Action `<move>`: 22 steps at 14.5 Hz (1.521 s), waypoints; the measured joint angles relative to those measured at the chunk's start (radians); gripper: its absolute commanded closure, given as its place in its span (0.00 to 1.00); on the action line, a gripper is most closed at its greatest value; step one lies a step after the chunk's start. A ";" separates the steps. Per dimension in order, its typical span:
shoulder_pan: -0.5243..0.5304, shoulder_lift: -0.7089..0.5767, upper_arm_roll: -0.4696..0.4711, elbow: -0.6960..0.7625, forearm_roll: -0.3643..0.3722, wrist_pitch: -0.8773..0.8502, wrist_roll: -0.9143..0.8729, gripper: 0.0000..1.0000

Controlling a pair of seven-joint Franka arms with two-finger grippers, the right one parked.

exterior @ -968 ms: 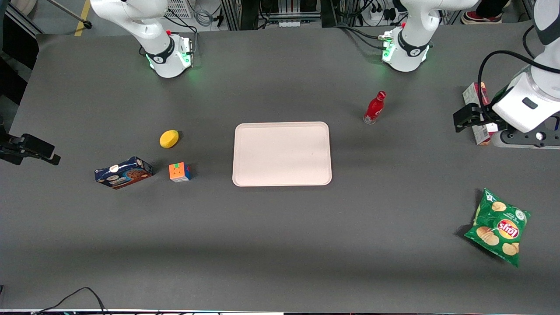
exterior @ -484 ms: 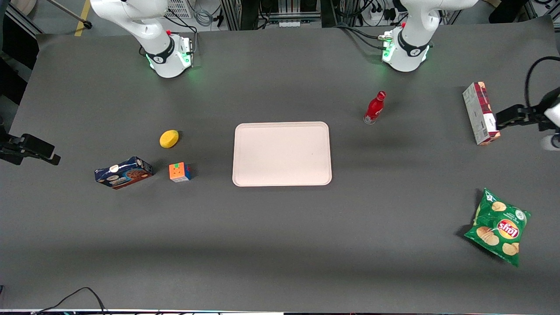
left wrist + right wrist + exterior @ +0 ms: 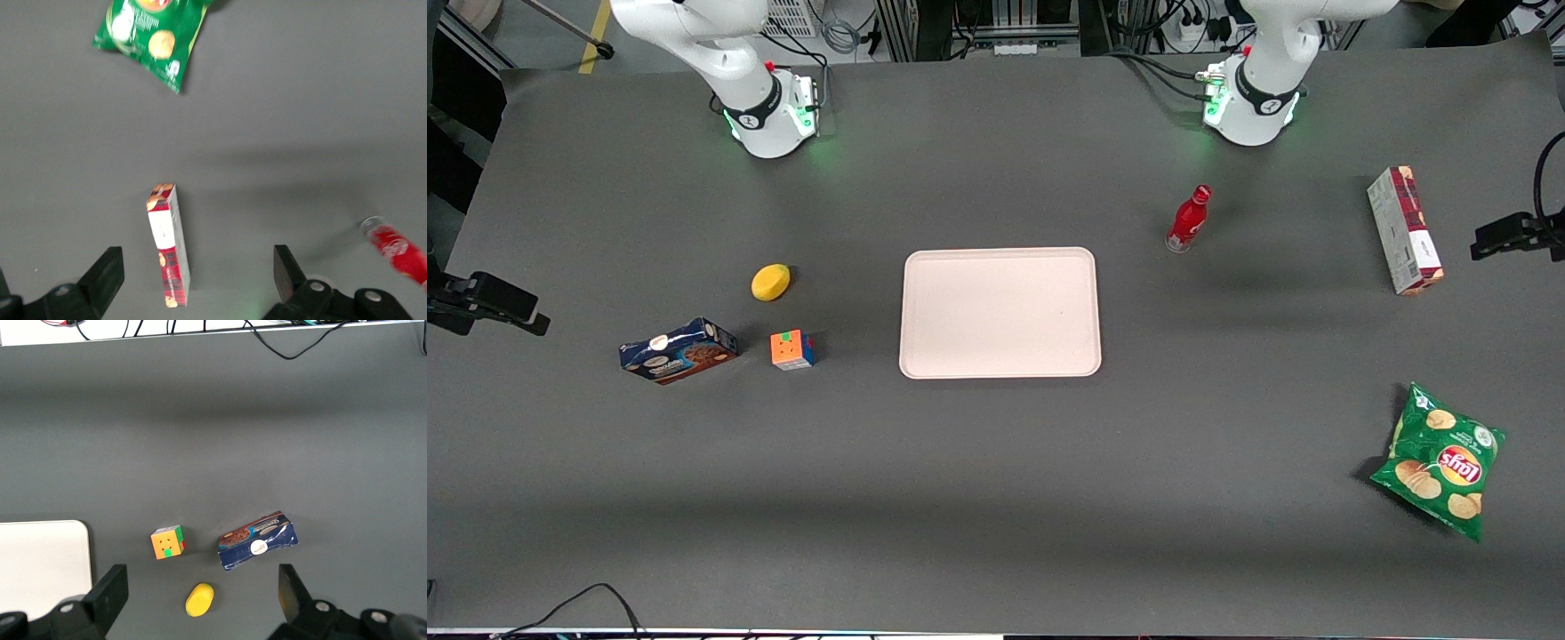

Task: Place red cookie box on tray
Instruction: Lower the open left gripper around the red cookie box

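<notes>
The red cookie box (image 3: 1405,229) stands on its long thin edge on the table, toward the working arm's end, apart from everything else. The pale tray (image 3: 1000,313) lies bare at the table's middle, well away from the box. My left gripper (image 3: 1496,241) hangs at the very edge of the front view, farther toward the working arm's end than the box and not touching it. In the left wrist view the gripper (image 3: 198,277) is wide open and high above the table. The box (image 3: 167,247) shows far below between its black fingers (image 3: 107,277), closer to one of them.
A red bottle (image 3: 1189,220) stands between box and tray. A green chips bag (image 3: 1440,460) lies nearer the front camera than the box. Toward the parked arm's end are a dark blue cookie box (image 3: 679,350), a colour cube (image 3: 792,349) and a yellow lemon (image 3: 770,282).
My gripper has drawn away from over the red cookie box toward the working arm's end of the table, uncovering the whole box. The box has stayed in place.
</notes>
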State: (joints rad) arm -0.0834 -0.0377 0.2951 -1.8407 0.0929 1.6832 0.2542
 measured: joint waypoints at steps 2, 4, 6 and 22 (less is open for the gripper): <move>0.004 -0.069 0.005 -0.126 0.034 0.048 0.001 0.00; 0.020 -0.121 0.007 -0.227 0.049 0.097 0.001 0.00; 0.035 -0.168 0.025 -0.343 0.081 0.194 0.001 0.00; 0.223 -0.193 0.121 -0.717 0.173 0.643 0.102 0.00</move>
State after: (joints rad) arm 0.1393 -0.2302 0.4159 -2.5581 0.2656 2.3265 0.3562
